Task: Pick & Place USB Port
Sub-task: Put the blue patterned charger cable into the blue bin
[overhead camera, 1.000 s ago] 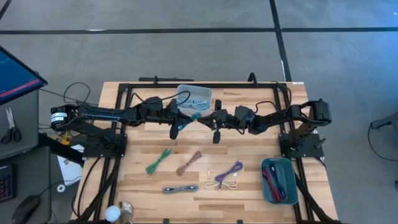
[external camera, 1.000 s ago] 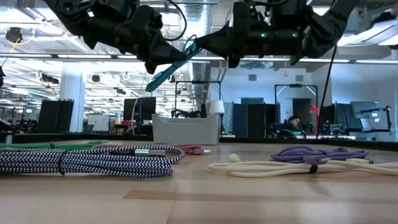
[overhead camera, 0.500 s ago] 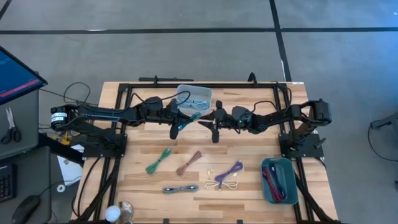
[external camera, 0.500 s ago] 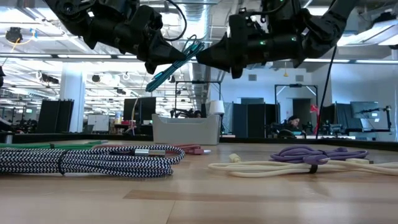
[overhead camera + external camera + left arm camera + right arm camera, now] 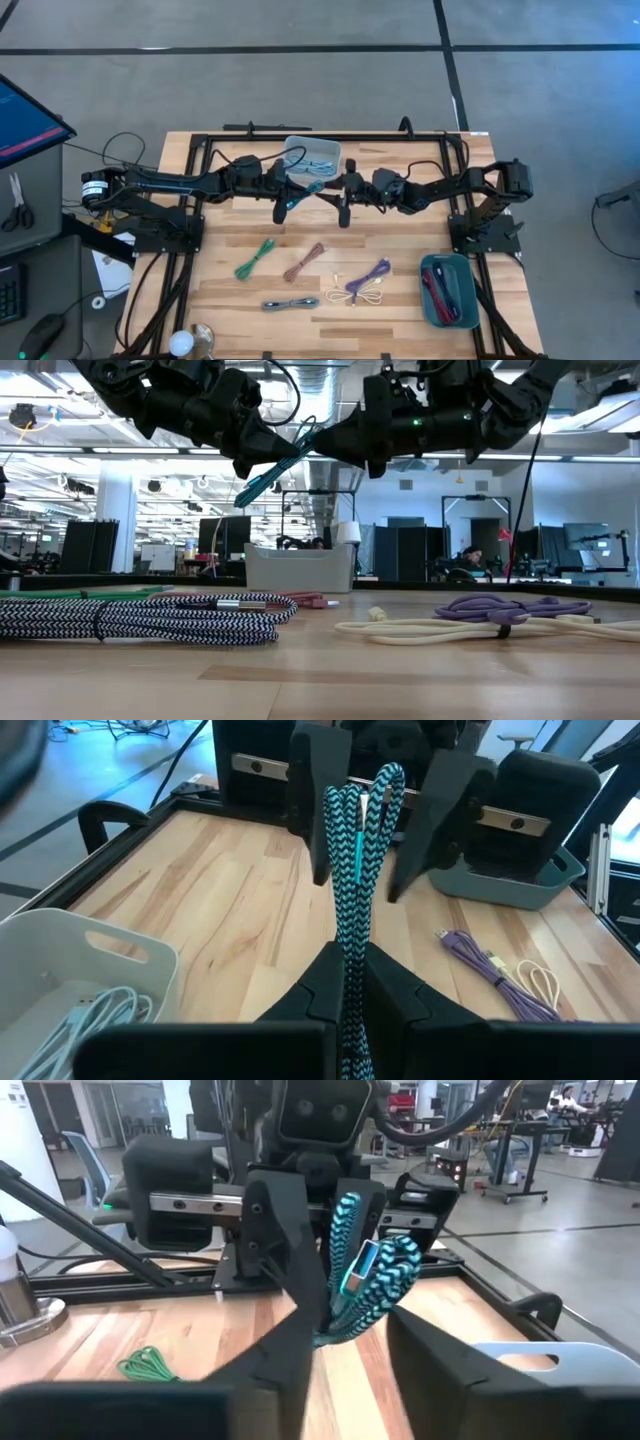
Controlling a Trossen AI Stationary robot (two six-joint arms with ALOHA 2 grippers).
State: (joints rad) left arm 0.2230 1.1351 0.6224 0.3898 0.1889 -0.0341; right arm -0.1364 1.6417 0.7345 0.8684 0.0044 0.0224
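Observation:
A bundled teal-and-black braided USB cable (image 5: 358, 870) hangs in the air above the table's far middle. My left gripper (image 5: 292, 192) is shut on it. My right gripper (image 5: 336, 192) faces it from the right and is open. Its two fingers (image 5: 318, 815) stand on either side of the cable's looped end (image 5: 385, 1275); I cannot tell whether they touch it. In the low view the cable (image 5: 272, 472) slants out of my left gripper (image 5: 262, 452), toward my right gripper (image 5: 345, 440). My left gripper pinches the cable bundle partway along its length (image 5: 352, 982) between its two fingers. The fingers point level toward the table's right and lie along the bundle. The cable is lifted clear of the table; its looped end (image 5: 375, 795) sticks out past the fingertips.
A white bin (image 5: 313, 153) holding pale cables stands at the far middle, just behind the grippers. A grey-green bin (image 5: 447, 290) with red cables sits near right. Green (image 5: 254, 258), brown (image 5: 304, 262), purple (image 5: 368, 277), cream (image 5: 364, 297) and black-white (image 5: 289, 303) cables lie near the front.
My right gripper has opened around the cable's looped end. The cable has stayed in my left gripper, lifted clear at the same slant.

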